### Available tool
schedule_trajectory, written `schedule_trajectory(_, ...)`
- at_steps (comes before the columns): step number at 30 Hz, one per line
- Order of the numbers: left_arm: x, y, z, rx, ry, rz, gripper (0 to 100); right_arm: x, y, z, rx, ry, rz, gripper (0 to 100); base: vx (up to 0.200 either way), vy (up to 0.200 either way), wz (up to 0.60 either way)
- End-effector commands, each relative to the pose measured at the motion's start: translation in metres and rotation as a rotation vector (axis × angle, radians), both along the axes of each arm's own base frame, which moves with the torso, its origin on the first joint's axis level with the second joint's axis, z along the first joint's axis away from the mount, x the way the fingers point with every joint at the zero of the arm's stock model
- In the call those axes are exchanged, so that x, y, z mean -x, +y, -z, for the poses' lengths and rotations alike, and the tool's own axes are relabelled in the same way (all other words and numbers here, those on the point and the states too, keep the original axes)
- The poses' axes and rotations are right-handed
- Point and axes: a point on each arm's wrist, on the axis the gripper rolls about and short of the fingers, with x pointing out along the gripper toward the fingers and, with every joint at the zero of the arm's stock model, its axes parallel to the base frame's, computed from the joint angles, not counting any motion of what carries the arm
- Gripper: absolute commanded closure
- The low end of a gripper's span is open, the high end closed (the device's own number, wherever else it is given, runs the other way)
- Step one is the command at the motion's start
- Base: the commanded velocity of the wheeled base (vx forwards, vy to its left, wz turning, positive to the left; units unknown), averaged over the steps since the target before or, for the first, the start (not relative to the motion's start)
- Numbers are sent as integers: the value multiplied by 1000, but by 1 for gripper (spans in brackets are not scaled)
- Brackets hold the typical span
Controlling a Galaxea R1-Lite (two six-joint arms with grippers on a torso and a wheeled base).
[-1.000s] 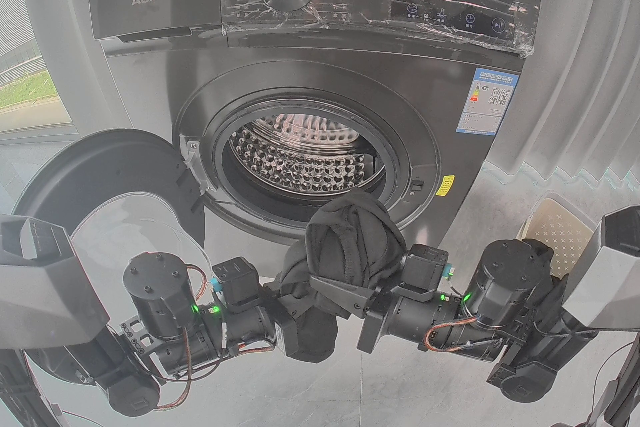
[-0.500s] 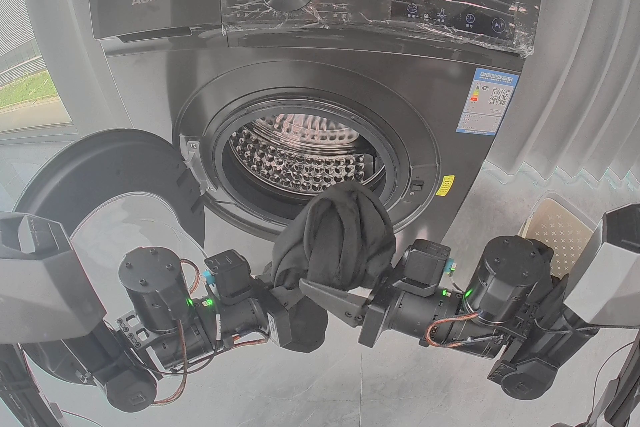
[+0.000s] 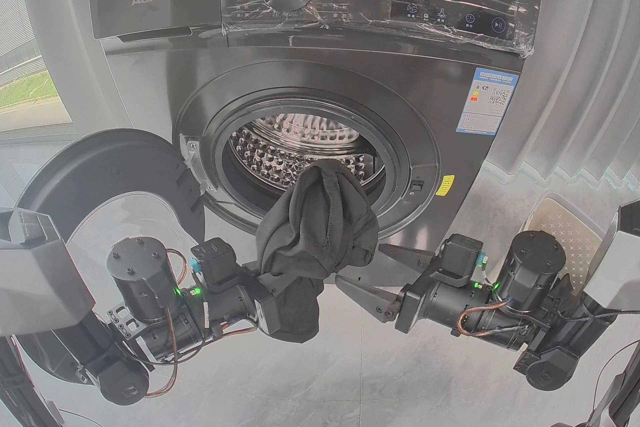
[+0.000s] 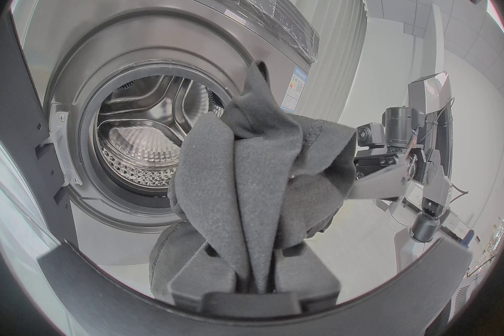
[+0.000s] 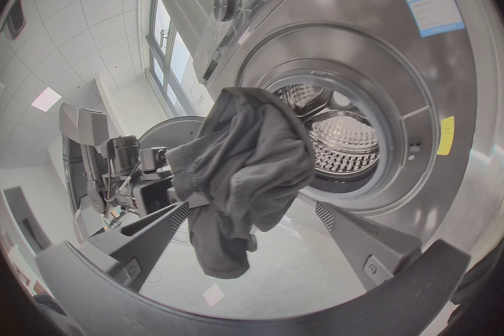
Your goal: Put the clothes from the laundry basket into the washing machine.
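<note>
A dark grey garment [image 3: 317,221] hangs bunched in front of the lower rim of the washing machine's [image 3: 300,68] open drum [image 3: 300,151]. My left gripper [image 3: 275,293] is shut on its lower part, with the cloth rising above the fingers [image 4: 205,274] and a fold drooping below. In the left wrist view the garment [image 4: 262,174] covers part of the drum mouth [image 4: 136,132]. My right gripper [image 3: 359,263] stands open just right of the cloth, apart from it. The right wrist view has the garment [image 5: 247,158] ahead of its spread fingers [image 5: 157,227].
The round machine door [image 3: 107,181] is swung open to the left, above my left arm. A cream laundry basket [image 3: 560,228] stands on the floor at the right, behind my right arm. Grey tiled floor [image 3: 347,375] lies below, and curtains [image 3: 587,48] hang to the machine's right.
My right gripper has let go of the garment, opened and drawn back to the right. My left gripper has carried the garment slightly closer to the drum mouth.
</note>
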Motion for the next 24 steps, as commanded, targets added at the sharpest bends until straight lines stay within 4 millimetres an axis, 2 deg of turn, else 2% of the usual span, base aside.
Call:
schedule_trajectory(1, 1, 1, -3, 6, -10, -3, 100, -3, -14, -9, 1, -39, 42, 0, 0, 0, 0)
schedule_trajectory(6, 2, 2, -2, 1, -7, -32, 100, 3, -22, -24, -1, -108, 45, 0, 0, 0, 0)
schedule_trajectory(9, 4, 3, -3, 1, -9, -57, 100, 9, -26, -25, 10, -115, 41, 0, 0, 0, 0)
schedule_trajectory(15, 13, 14, 5, -64, 16, -228, 100, 14, -31, -28, 9, -123, 43, 0, 0, 0, 0)
schedule_trajectory(21, 13, 18, 12, -91, 38, -331, 100, 17, -31, -23, 26, -105, 25, 0, 0, 0, 0)
schedule_trajectory(24, 10, 17, 12, -93, 33, -351, 100, 27, -33, -14, 60, -70, 0, 0, 0, 0, 0)
